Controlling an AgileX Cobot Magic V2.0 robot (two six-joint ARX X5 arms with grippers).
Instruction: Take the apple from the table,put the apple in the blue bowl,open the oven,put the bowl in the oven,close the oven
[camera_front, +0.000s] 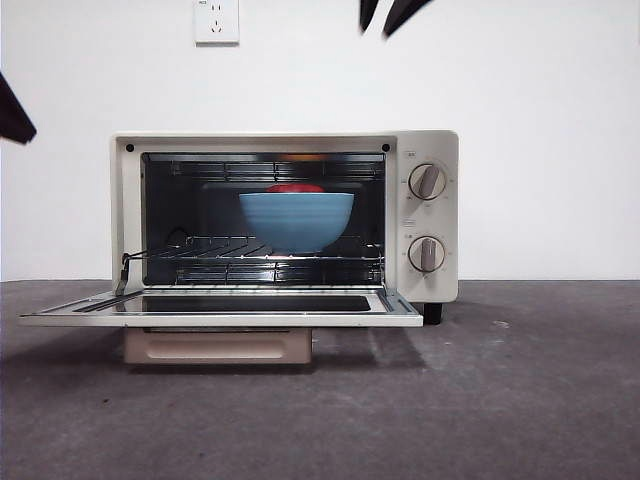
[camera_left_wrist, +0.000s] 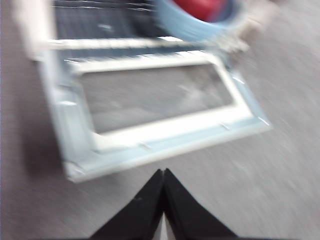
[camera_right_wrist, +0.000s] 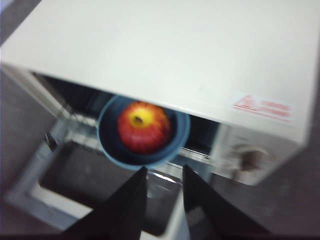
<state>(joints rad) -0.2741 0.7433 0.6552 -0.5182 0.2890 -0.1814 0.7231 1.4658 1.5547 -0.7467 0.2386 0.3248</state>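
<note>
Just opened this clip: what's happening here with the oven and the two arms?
The oven stands on the table with its door folded down flat. The blue bowl sits on the wire rack inside, with the apple in it. Neither arm holds anything: the right gripper hovers open above the oven's front, and the left gripper is shut, above the table in front of the open door. Only closing the door is left.

Level front camera, wrist cameras above oven (camera_front: 285, 215).
</note>
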